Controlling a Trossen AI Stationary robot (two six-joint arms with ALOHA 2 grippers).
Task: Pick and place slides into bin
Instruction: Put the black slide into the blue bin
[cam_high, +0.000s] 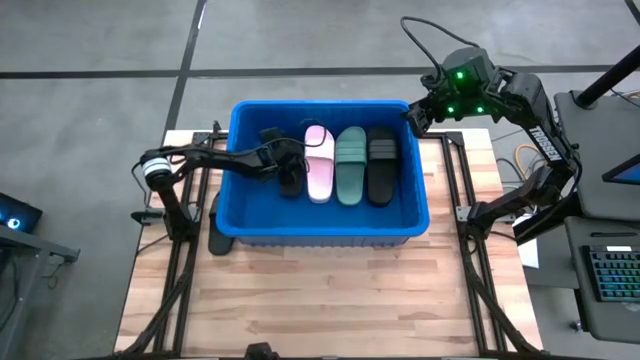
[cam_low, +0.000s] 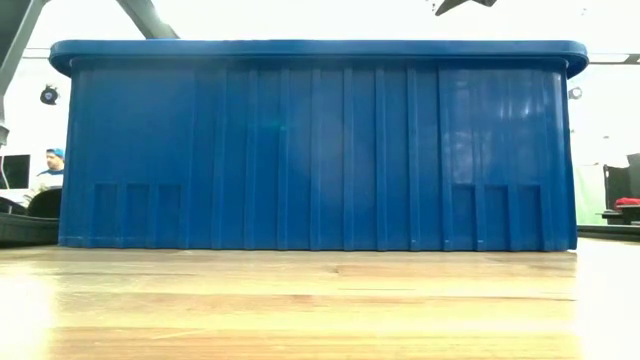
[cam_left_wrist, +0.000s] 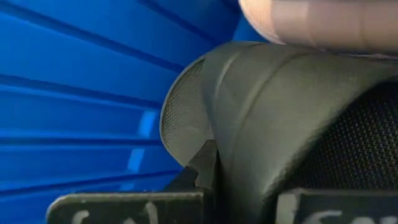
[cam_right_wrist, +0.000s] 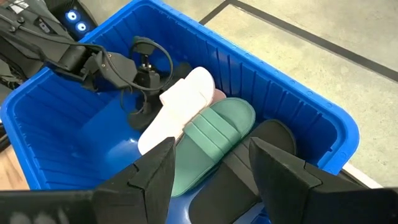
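The blue bin (cam_high: 250, 228) stands mid-table and fills the low view (cam_low: 320, 150). In it lie a light pink slide (cam_high: 320, 165), a muted green slide (cam_high: 351, 165) and a black slide (cam_high: 381, 165), side by side on the floor. My left gripper (cam_high: 283, 165) reaches in from the table's left and is shut on a second black slide (cam_high: 291, 180), just left of the pink one. My right gripper (cam_high: 418, 115) is open and empty above the bin's far right corner; its wrist view looks down on the slides (cam_right_wrist: 214, 137). My left gripper holds the second black slide by its rounded edge (cam_left_wrist: 205, 124), which lies between the two fingers (cam_left_wrist: 124, 208). The fingers come from the table's left, slanting down into the bin. The slide sits against the pink slide (cam_left_wrist: 323, 22); whether it rests on the bin's floor I cannot tell.
A dark object (cam_high: 218, 238) lies on the table by the bin's near left corner. Bare wooden tabletop (cam_high: 320, 300) lies in front of the bin. A keyboard (cam_high: 610, 275) sits off the table's right. A person (cam_low: 48, 170) shows far behind in the low view.
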